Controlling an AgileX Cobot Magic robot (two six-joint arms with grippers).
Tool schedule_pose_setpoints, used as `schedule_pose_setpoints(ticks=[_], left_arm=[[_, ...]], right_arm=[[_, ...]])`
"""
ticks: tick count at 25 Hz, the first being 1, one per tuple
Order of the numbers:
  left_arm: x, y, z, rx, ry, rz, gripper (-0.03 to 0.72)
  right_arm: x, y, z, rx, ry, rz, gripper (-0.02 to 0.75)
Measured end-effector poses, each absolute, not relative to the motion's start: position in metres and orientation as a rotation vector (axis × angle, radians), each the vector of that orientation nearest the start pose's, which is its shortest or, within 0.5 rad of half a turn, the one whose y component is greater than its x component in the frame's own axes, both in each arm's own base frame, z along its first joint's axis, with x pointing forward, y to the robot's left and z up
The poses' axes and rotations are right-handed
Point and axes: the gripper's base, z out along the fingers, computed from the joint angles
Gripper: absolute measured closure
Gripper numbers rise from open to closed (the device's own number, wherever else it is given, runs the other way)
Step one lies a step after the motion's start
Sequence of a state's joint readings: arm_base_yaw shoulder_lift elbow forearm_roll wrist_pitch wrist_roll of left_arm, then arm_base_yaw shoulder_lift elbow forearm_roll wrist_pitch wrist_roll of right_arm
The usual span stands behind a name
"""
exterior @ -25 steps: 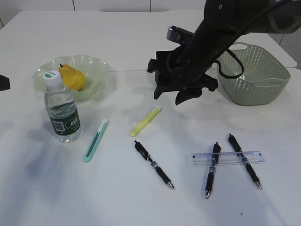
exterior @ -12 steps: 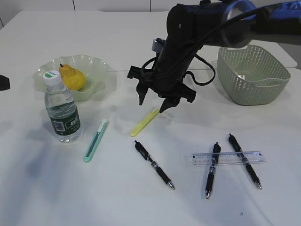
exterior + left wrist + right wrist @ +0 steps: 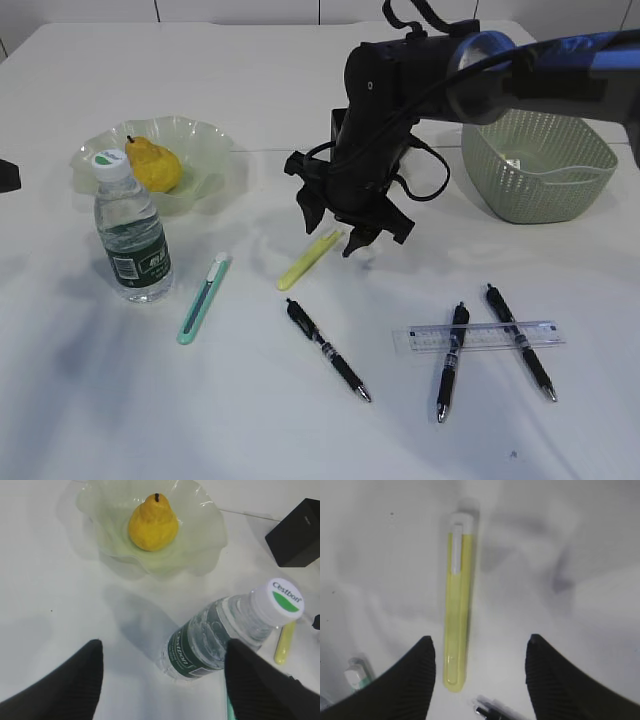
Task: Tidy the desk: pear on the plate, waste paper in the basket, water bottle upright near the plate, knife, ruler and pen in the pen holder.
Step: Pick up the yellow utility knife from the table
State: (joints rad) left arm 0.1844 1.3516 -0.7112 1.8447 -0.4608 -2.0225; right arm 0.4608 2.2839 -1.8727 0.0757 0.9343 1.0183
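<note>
My right gripper (image 3: 332, 236) (image 3: 480, 645) hangs open just above the desk (image 3: 300, 430), over the near end of a yellow knife (image 3: 310, 257) (image 3: 457, 625) that lies flat, closer to its left finger. A teal knife (image 3: 203, 298) lies further left. The pear (image 3: 153, 165) (image 3: 152, 522) sits on the plate (image 3: 205, 140) (image 3: 200, 535). The water bottle (image 3: 132, 235) (image 3: 225, 630) stands upright beside the plate, below my open, empty left gripper (image 3: 163, 650). The ruler (image 3: 478, 336) lies across two black pens (image 3: 450, 360); a third pen (image 3: 328, 350) lies apart. The pen holder (image 3: 299, 534) stands right of the plate. The waste paper is out of view.
The basket (image 3: 540, 165) stands at the back right. My right arm (image 3: 400, 90) stretches from the right across the middle of the desk and hides the pen holder in the exterior view.
My right arm has swung left from beside the basket and come down, so its open gripper now straddles the yellow knife. Nothing on the desk has moved.
</note>
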Motion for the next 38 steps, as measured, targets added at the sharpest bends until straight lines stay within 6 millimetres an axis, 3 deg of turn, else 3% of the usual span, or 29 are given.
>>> schedule_pose_setpoints(ticks=[16, 26, 38], left_arm=[[0.268, 0.012, 0.242, -0.144, 2.214, -0.457, 0.151], [0.268, 0.012, 0.242, -0.145, 2.214, -0.455, 0.151], [0.268, 0.012, 0.242, -0.147, 2.213, -0.453, 0.151]], right_arm=[[0.457, 0.232, 0.164, 0.873, 2.807, 0.297, 0.310], [0.456, 0.241, 0.146, 0.895, 2.847, 0.250, 0.310], [0.457, 0.240, 0.147, 0.934, 2.820, 0.228, 0.310]])
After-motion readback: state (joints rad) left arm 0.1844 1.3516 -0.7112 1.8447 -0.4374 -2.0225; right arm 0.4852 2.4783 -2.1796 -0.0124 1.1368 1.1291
